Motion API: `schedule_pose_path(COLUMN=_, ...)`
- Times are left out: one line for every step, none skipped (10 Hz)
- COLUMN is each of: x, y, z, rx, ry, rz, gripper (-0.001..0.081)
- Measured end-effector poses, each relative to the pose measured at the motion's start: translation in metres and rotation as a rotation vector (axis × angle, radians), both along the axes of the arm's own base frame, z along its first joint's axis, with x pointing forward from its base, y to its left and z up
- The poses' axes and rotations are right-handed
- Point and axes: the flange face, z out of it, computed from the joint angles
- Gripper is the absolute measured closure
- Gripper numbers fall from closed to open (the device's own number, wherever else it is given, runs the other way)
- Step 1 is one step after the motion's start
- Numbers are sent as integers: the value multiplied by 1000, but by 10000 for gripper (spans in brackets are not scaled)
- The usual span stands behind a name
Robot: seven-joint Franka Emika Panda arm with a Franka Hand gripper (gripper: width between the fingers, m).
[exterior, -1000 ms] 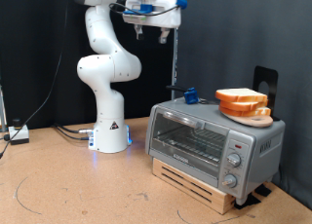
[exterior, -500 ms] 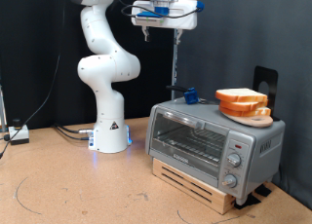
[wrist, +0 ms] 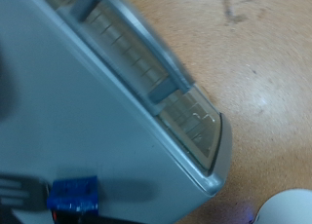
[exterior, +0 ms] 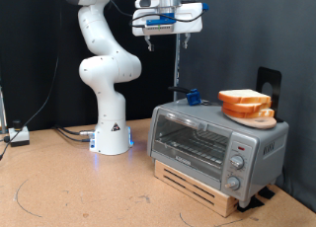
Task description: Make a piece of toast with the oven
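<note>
Gripper high over the oven, toast on the plate on top.

Ext. view: gripper [exterior: 166, 37] up near the top edge, well above the oven [exterior: 217, 141], nothing between its fingers; jaws wide open. Oven sits toward table's right edge on a wooden base [exterior: 202, 185], door shut. Stack of toast [exterior: 244, 98] lies on pinkish-beige plate [exterior: 249, 114] on oven's roof, right end. Small blue object [exterior: 193, 96] at roof's back.
Wrist view: oven's silver top [wrist: 88, 127] and door handle [wrist: 146, 58] from above, blue object [wrist: 73, 195] at its edge; fingers not seen.
</note>
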Motion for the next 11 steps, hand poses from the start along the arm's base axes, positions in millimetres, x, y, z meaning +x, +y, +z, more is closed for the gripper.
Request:
schedule_pose_path(x=-2, y=-3, z=1, rx=21, ry=-10, rz=124, gripper=-3)
schedule_pose_path(x=1, y=-10, z=-2, rx=35, ry=-25, rz=246, gripper=-3)
schedule_pose_path(x=6, y=-20, z=-9, rx=32, ry=-33, rz=371, gripper=-3)
schedule_pose_path(x=14, y=-22, z=-17, rx=36, ry=-29, rz=476, gripper=-3)
schedule_pose_path(x=14, y=-22, z=-17, rx=37, ry=-25, rz=428, gripper=-3)
schedule_pose_path(x=15, y=-20, z=-16, rx=47, ry=-50, rz=416, gripper=-3)
schedule_pose_path(x=16, y=-20, z=-18, rx=59, ry=-88, rz=424, gripper=-3)
schedule_pose_path(x=19, y=-19, z=-26, rx=62, ry=-118, rz=439, gripper=-3)
schedule_pose_path(x=22, y=-19, z=-37, rx=61, ry=-132, rz=462, gripper=-3)
schedule_pose_path(x=25, y=-20, z=-49, rx=59, ry=-119, rz=498, gripper=-3)
schedule_pose_path(x=29, y=-19, z=-61, rx=58, ry=-93, rz=525, gripper=-3)
